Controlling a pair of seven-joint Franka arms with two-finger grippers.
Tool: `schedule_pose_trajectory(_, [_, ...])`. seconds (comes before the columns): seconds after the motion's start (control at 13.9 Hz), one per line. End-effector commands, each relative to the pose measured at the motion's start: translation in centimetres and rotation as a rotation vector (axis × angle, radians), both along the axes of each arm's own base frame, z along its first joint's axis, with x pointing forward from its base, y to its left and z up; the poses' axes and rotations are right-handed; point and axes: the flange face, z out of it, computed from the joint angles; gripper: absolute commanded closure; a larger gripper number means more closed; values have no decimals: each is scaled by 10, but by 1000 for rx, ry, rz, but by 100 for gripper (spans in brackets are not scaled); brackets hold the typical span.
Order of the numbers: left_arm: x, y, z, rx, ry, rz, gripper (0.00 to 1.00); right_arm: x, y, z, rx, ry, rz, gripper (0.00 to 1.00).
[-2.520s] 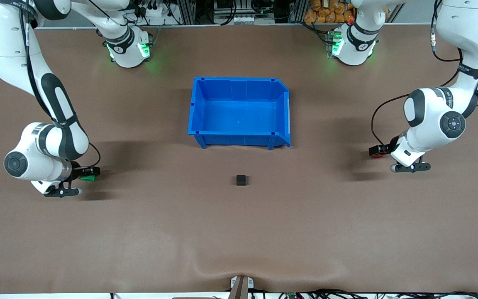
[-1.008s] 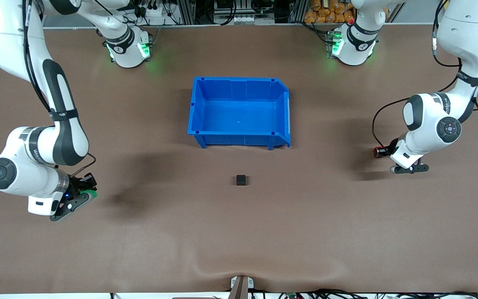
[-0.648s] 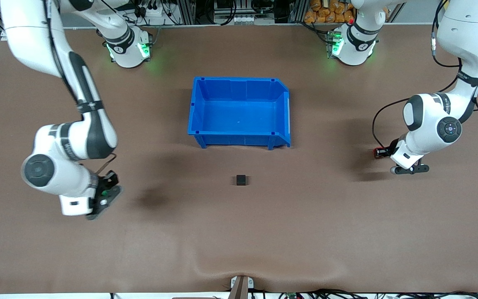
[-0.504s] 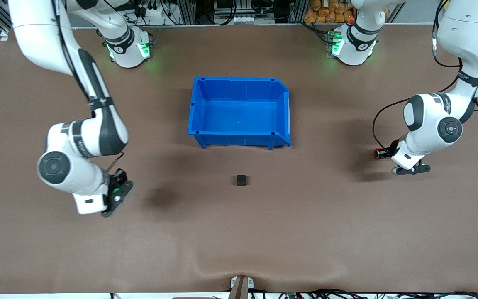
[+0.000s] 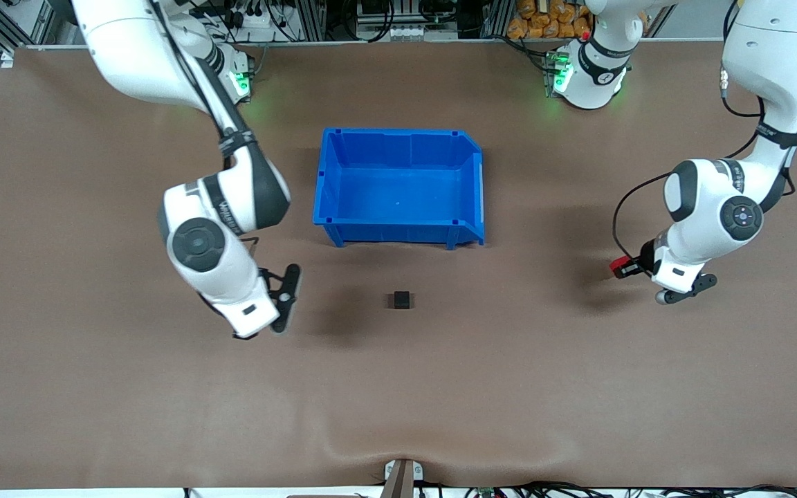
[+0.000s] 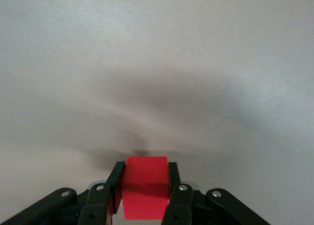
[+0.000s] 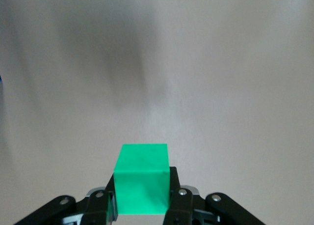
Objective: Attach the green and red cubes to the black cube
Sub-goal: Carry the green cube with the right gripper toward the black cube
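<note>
**Green cube brought in beside black cube; red cube held at the edge**

Green first. Since 2.5 s ago the right arm has swung from its end of the counter toward the middle. The right gripper (image 5: 286,299) now hangs over the counter beside the black cube (image 5: 402,299), a clear gap between them. The green cube (image 7: 142,178) cannot be seen from the front, since the wrist body covers it. The right wrist view shows it pinched between the jaws, square and level, over bare brown surface. The black cube is not in that view.

Black cube: unmoved through all frames. It rests mid-counter, nearer the front camera than the blue bin (image 5: 398,138), apart from it.

Red cube (image 5: 620,265): held by the left gripper (image 5: 630,266) over the left arm's end of the counter, well apart from the black cube. This arm has only shifted slightly; it is now on the move. From the front only a red sliver shows. The left wrist view gives the cube (image 6: 144,185) clamped between the jaws, faces aligned with the pads.

Judgement: both coloured cubes are secured and nothing is attached yet. The green side looks to be going first. The next move calls for lining up a green face flush with the black cube without pushing it across the counter.
</note>
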Motion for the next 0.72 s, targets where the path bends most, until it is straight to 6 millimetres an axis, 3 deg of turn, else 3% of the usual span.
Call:
schedule_pose_trajectory(0.0, [17, -28, 17, 6, 13, 115, 100, 11, 40, -29, -34, -15, 67, 100])
schedule_pose_trajectory(0.29, [52, -63, 31, 16, 66, 251, 100, 1, 84, -58, -34, -8, 102, 100])
schedule_pose_trajectory(0.65, [69, -118, 32, 10, 51, 482, 100, -17, 116, -82, -30, -7, 82, 100])
